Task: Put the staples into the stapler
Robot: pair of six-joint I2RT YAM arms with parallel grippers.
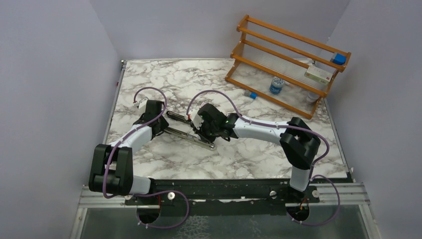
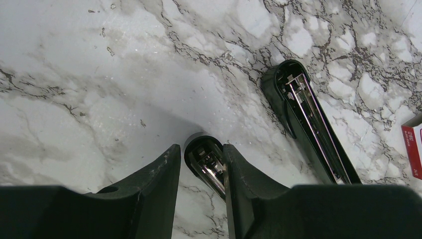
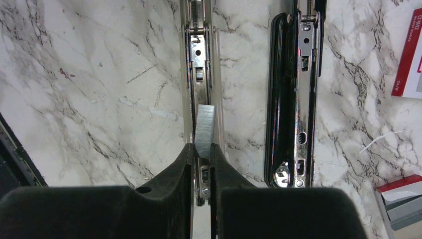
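Observation:
Two staplers lie opened flat on the marble between the two arms. My left gripper [image 2: 199, 149] is closed around the rounded end of one stapler [image 2: 205, 160]. The other stapler [image 2: 311, 129] lies to the right with its spring rod showing. My right gripper [image 3: 201, 147] is shut on a grey strip of staples [image 3: 204, 129]. It holds the strip lengthwise just over the silver channel [image 3: 199, 55]. The black stapler [image 3: 291, 99] lies parallel beside it. The pink-red staple box [image 3: 410, 55] rests at the right edge.
A wooden rack [image 1: 288, 64] stands at the back right with a small bottle [image 1: 276, 85], a white box [image 1: 318, 74] and blue blocks. A second red and grey box [image 3: 403, 199] lies near the right gripper. Grey walls close the table's sides.

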